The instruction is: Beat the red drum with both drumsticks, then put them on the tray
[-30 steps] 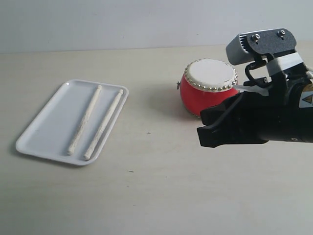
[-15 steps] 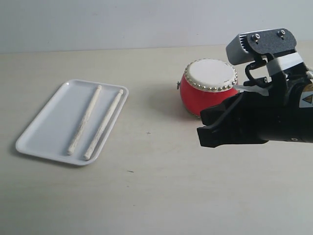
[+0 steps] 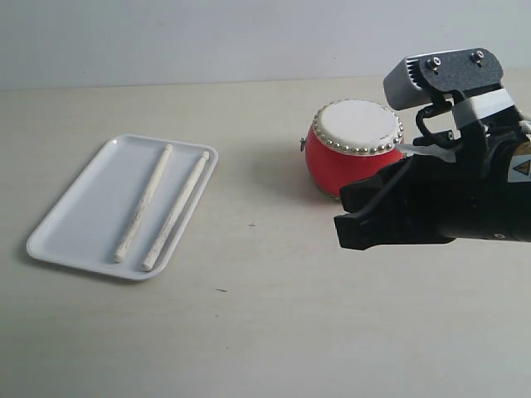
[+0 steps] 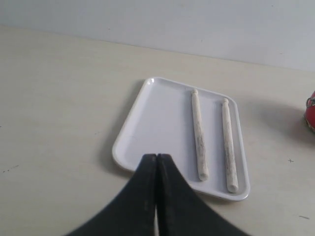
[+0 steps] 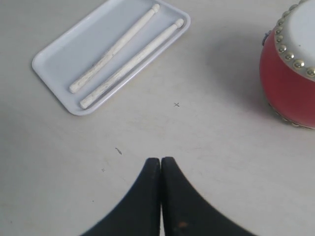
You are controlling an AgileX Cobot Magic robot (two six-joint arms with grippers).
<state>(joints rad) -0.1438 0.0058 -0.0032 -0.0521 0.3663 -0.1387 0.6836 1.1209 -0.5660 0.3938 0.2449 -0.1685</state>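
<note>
Exterior view: 2 drumsticks (image 3: 143,202) lie parallel along the tray (image 3: 79,211), well left of the red drum (image 3: 353,162). Left gripper (image 4: 156,158) (closed, empty) is nearer, sticks running lengthwise ahead; right gripper (image 5: 160,161), likewise closed, sits near the drum.

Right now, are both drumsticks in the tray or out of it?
In. Both drumsticks lie flat, side by side, on the tray, inside its rim; no end overhangs.

The white tray (image 3: 70,220) lies flat, holding 2 pale drumsticks (image 3: 146,201) side by side, slightly apart — rounded tips toward 1 o'clock. The glossy red drum (image 3: 336,166) stands upright, well apart at the tray's 3 o'clock, white head up.
</note>
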